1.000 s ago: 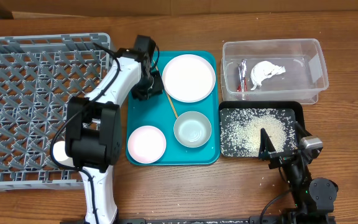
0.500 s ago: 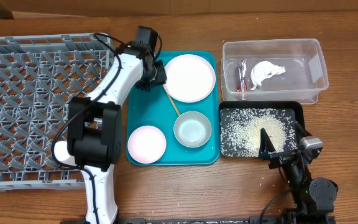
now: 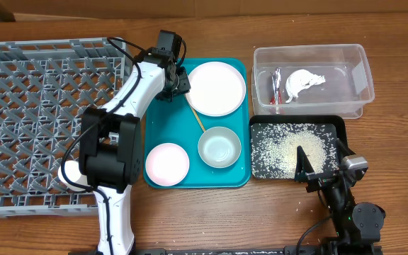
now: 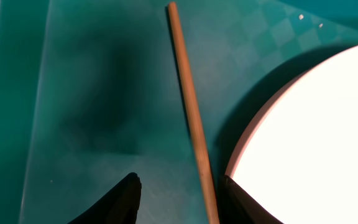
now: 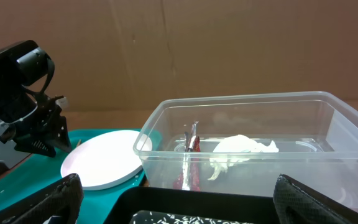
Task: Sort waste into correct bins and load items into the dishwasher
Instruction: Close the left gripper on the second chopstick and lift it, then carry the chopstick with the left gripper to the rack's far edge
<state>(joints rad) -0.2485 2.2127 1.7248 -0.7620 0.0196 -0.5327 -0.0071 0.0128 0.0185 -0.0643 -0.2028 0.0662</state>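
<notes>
Red wrapper point(image 3: 276, 86) and napkin point(image 3: 304, 83) look binned; plate point(image 3: 215, 88), bowls point(image 3: 219, 146), chopstick point(image 4: 191, 118) wait at three o'clock of the rack point(image 3: 34, 113). The left gripper point(image 4: 179, 193) is part open and the right gripper point(image 5: 188, 199) gapes wide, both holding nothing.

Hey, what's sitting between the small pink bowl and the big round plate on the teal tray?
A thin wooden chopstick lies on the teal tray between the pink bowl and the plate. The overhead view shows it.

The serving tray point(image 4: 92, 81) is teal with faint checks, the chopstick point(image 4: 191, 112) tan, the plate point(image 4: 316, 143) white.
</notes>
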